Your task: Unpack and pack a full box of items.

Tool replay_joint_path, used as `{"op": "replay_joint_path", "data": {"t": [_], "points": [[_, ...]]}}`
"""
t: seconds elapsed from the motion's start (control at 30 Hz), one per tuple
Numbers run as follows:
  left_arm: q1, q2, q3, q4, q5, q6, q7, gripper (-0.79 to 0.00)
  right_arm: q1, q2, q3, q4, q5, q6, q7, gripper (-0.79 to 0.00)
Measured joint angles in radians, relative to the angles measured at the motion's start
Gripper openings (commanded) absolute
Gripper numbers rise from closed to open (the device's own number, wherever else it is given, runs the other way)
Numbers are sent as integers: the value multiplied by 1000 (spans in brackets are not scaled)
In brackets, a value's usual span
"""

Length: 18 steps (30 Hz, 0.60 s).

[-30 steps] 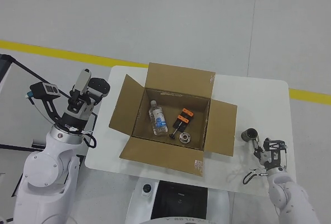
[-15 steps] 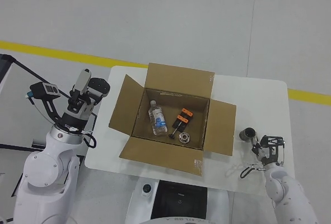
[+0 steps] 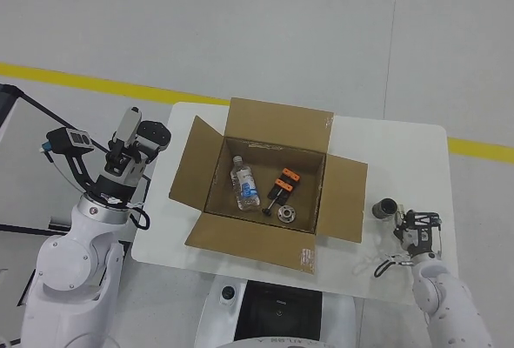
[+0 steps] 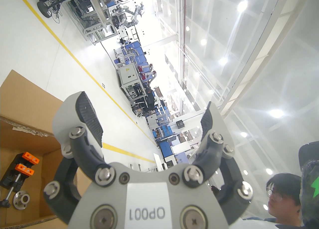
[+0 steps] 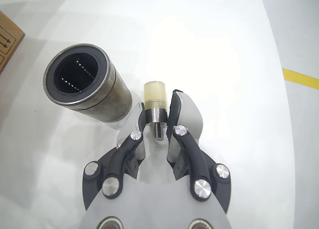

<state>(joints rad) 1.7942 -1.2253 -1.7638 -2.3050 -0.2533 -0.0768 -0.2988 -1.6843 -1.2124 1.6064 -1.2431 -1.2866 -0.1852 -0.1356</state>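
Right tool (image 5: 158,102) pinching cream-capped threaded stud (image 5: 154,94) at 4 o'clock of open cardboard box (image 3: 278,117) on white surface (image 3: 396,148). Steel bearing sleeve (image 5: 87,83) standing just beside stud, at its 10 o'clock. Left tool (image 4: 145,101) spread, at 9 o'clock of box. Bottle (image 3: 245,183), orange vise (image 3: 283,183), flange (image 3: 285,213) inside box.
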Motion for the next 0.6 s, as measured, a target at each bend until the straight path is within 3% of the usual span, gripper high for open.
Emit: {"op": "replay_joint_path", "data": {"t": [0.27,0.6], "points": [[0,0,0,0,0,0,0,0,-15,5,24,-24,1,-18,-49,-785],[0,0,0,0,0,0,0,0,-93,14,91,-155,39,-53,-60,-785]]}}
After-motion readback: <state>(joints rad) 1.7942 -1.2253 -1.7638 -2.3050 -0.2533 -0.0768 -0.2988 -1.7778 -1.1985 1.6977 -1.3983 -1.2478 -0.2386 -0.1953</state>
